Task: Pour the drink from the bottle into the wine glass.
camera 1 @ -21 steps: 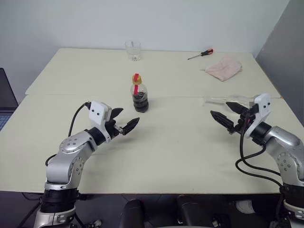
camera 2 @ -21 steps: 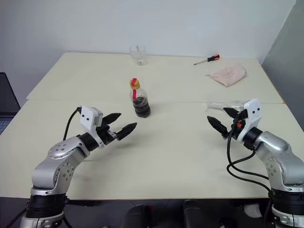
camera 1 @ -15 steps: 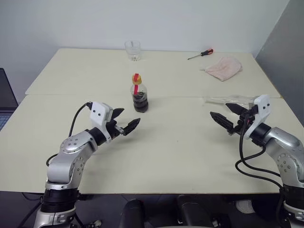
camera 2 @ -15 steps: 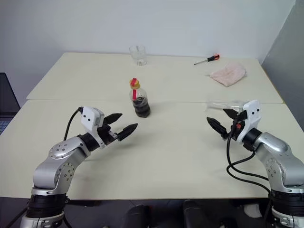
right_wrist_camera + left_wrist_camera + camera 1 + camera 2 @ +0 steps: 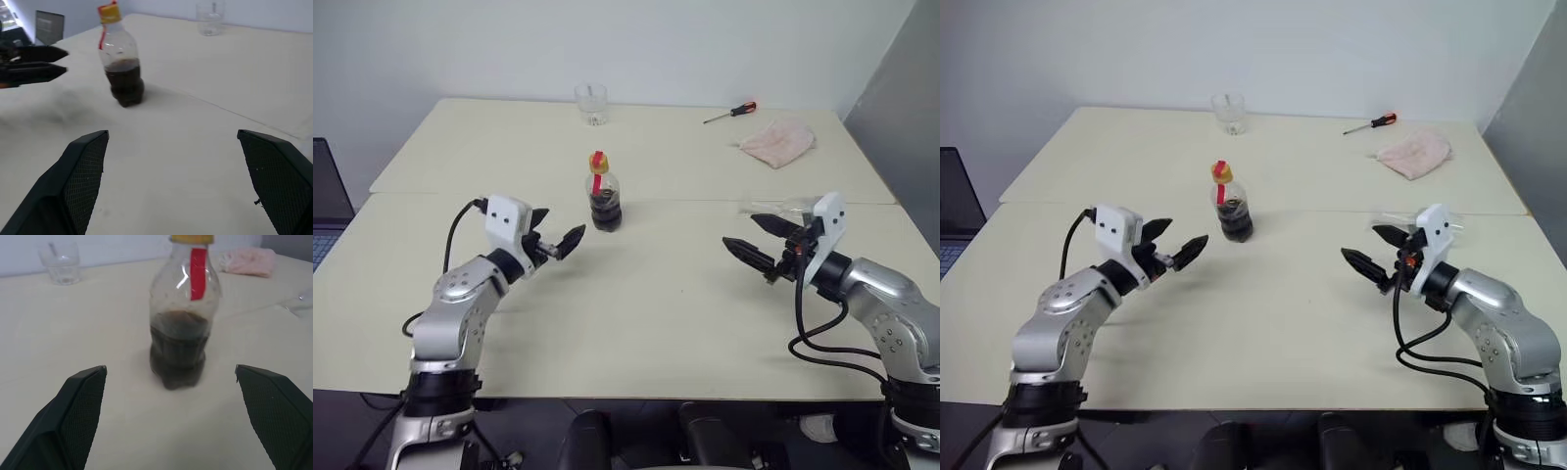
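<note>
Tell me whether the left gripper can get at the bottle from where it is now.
Probably yes. The left gripper is open and aimed at the bottle, which stands upright just ahead of it on the table. In the left wrist view the bottle sits between the spread fingers, with only bare tabletop in between.

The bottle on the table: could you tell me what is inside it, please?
The bottle holds dark brown drink filling roughly its lower half; the upper part looks empty. Its yellow cap is on.

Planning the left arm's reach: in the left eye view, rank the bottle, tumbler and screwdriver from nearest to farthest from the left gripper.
From the left gripper:
1. Bottle, just ahead, mid-table.
2. Tumbler, far edge.
3. Screwdriver, far right.
</note>
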Controlling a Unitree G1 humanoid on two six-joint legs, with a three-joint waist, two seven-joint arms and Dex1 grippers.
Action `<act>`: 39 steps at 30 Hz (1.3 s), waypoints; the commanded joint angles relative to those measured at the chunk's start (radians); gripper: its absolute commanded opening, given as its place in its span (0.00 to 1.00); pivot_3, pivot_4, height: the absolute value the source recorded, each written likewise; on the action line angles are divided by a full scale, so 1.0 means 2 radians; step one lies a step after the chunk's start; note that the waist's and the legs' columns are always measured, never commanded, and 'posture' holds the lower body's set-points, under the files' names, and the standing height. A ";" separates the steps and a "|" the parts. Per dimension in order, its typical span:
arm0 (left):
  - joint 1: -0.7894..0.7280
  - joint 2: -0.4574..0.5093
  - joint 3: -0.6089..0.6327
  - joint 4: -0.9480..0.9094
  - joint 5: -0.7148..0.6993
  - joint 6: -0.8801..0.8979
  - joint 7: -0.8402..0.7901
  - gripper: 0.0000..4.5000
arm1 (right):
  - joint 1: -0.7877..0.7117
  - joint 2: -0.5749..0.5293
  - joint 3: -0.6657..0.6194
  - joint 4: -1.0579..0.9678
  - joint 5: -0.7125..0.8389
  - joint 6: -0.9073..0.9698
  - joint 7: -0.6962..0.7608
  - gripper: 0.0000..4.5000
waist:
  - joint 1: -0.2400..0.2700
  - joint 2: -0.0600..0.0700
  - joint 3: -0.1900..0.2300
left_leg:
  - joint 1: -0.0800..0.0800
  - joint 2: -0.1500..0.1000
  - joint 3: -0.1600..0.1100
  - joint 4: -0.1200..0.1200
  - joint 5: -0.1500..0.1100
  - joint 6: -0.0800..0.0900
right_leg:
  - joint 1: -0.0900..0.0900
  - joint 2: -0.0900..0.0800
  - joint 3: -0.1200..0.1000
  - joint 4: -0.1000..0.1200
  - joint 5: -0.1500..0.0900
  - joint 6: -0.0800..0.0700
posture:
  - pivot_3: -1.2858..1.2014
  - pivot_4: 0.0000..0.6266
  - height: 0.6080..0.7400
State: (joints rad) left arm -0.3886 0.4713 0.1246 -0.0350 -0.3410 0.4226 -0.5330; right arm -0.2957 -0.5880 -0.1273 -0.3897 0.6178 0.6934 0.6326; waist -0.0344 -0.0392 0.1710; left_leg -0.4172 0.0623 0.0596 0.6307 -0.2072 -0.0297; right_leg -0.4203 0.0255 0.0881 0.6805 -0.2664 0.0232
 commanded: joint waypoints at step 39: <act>-0.173 -0.073 -0.044 0.351 0.108 -0.254 -0.030 0.99 | -0.054 0.011 0.032 -0.061 0.007 0.025 -0.022 1.00 | 0.001 0.000 0.000 | -0.001 0.000 0.000 0.000 0.000 0.000 | 0.000 0.000 -0.003 0.000 0.000 0.000 | 0.52 0.24 1.00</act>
State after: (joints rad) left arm -0.7075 0.3277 0.0292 0.6589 -0.1324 -0.0475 -0.5992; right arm -0.3868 -0.5549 -0.0373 -0.4702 0.6200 0.7509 0.5883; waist -0.0320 -0.0394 0.1709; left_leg -0.4188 0.0626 0.0592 0.6317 -0.2071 -0.0296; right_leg -0.4205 0.0262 0.0821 0.6810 -0.2662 0.0232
